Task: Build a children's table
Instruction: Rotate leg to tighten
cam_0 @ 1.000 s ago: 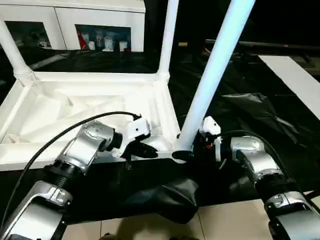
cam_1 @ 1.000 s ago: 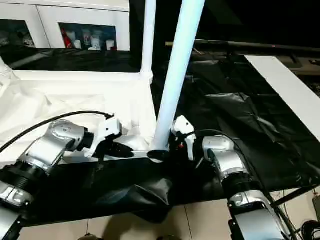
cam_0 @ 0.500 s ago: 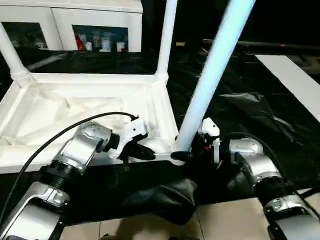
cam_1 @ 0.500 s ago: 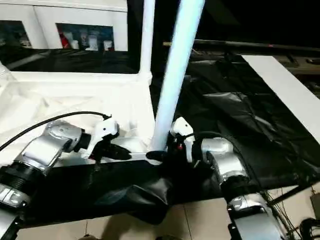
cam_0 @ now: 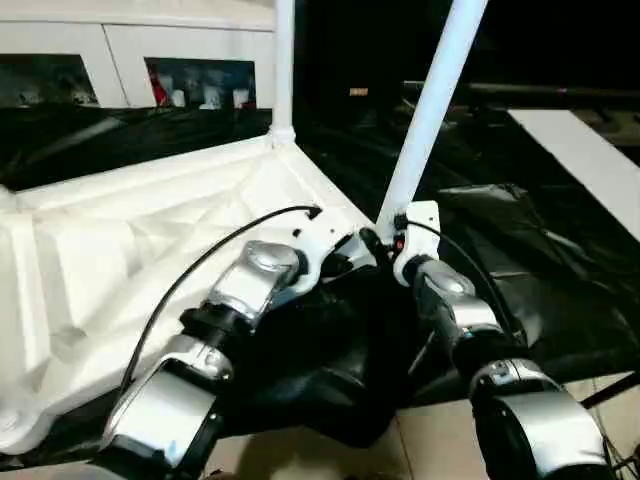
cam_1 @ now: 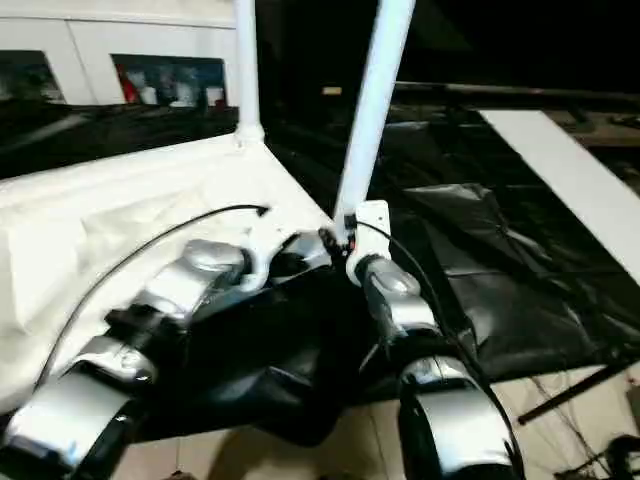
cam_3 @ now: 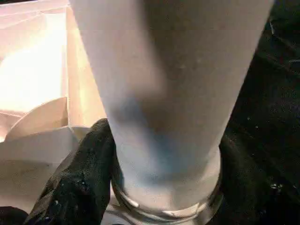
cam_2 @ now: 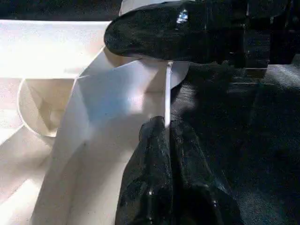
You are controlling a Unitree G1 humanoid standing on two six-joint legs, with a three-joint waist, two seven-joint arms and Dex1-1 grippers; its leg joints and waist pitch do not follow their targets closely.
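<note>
The white table top (cam_0: 120,250) lies upside down on the black sheet, ribs showing. One white leg (cam_0: 283,65) stands upright in its far corner socket. A second leg (cam_0: 436,105) rises tilted from the near right corner. My right gripper (cam_0: 392,243) is shut around this leg's base; in the right wrist view black fingers (cam_3: 77,183) hug both sides of the leg (cam_3: 164,93) just above its socket ring. My left gripper (cam_0: 352,252) is shut beside that corner, its tips (cam_2: 168,126) against the thin rim edge of the top (cam_2: 93,108).
Crumpled black sheeting (cam_0: 520,240) covers the work surface and hangs over the near edge. A flat white board (cam_0: 585,160) lies at the far right. White cabinets (cam_0: 130,50) stand behind. Pale floor tiles (cam_0: 425,450) show below.
The table top has swung round: the held corner moved away from me and the far corner leg shifted left. Both arms reached forward with it, right gripper still on the leg.
</note>
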